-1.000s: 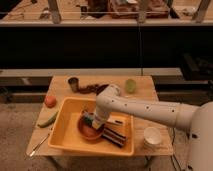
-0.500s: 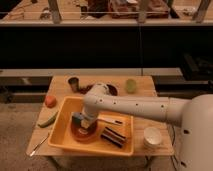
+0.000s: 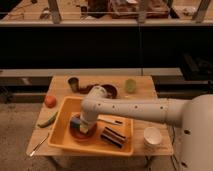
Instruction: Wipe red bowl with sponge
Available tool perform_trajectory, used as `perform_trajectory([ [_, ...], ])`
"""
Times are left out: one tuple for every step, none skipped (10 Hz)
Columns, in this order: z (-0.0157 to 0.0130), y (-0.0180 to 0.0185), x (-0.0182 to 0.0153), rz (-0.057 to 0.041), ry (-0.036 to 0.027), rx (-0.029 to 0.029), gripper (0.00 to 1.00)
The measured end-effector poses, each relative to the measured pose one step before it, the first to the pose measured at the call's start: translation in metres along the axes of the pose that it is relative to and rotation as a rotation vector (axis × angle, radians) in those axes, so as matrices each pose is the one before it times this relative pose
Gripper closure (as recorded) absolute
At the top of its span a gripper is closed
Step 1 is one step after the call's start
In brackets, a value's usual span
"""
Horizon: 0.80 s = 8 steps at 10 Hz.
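The arm has swung left across the yellow tray (image 3: 65,141), so the gripper (image 3: 83,125), clamped on the sponge (image 3: 79,123), now presses into the red bowl (image 3: 80,132) inside it, mid-wipe; next, probably more circular strokes.

Single view, taken from beside the robot, looking across the bench and moderately down. The white arm (image 3: 135,107) enters from the lower right corner, very near the lens, and reaches left across the frame. The whole wooden bench (image 3: 145,90) sits at middle distance in the lower half, with the yellow tray (image 3: 67,140) on it. The end effector (image 3: 82,125) lies inside the tray near frame centre-left. Beyond the bench a dark ledge and railing fill the upper half
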Motion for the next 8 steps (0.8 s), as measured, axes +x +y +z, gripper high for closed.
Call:
perform_trajectory([
  [0.00073,-0.0008,-0.00955,0.01092,-0.00952,0.00125,1.0],
  [-0.00037,0.00287,-0.00966,0.01316,-0.00977,-0.00225,1.0],
  [-0.00008,0.00529,-0.01336,0.02106,-0.01459,-0.00393,1.0],
  [0.00195,0.0062,-0.0103,0.02315,-0.01522,-0.00365,1.0],
  [0.00314,0.00465,-0.00533,0.01475,-0.00989,-0.0011,1.0],
  [0.00337,0.00852,-0.0057,0.02635,-0.0066,-0.00132,1.0],
  [0.00083,0.00844,-0.00114,0.0195,0.00211,-0.00294,1.0],
  [-0.00251,0.00794,0.0015,0.01401,0.00375,-0.00759,1.0],
])
